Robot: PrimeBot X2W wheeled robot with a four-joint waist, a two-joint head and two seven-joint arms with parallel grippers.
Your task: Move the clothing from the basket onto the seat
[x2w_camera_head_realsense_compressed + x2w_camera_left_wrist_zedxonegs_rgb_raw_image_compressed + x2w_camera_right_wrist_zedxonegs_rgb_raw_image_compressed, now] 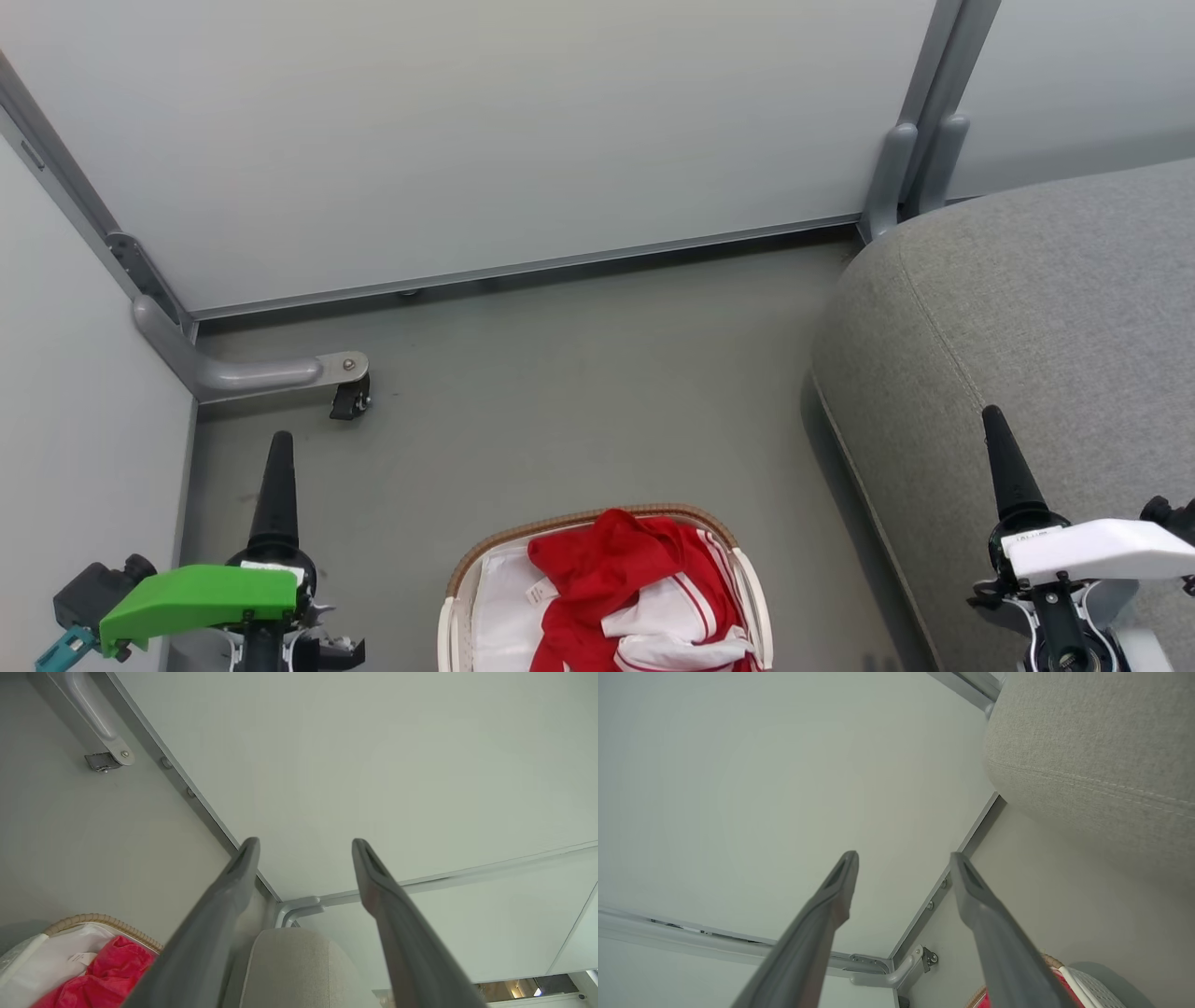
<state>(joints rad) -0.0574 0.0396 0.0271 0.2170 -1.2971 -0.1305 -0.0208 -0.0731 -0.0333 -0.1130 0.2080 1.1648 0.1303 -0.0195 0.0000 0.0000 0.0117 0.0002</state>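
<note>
Loosely heaped, clothing (616, 579) lies in the basket (560, 524).

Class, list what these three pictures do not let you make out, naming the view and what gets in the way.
Basket: head view, near half cut off by the bottom edge.
Clothing: head view, bunched, so the garments cannot be counted.
Label: head view, print too small to read.
Seat: head view, runs off the right edge.
Basket, left wrist view: a finger of the left gripper covers one end.
</note>
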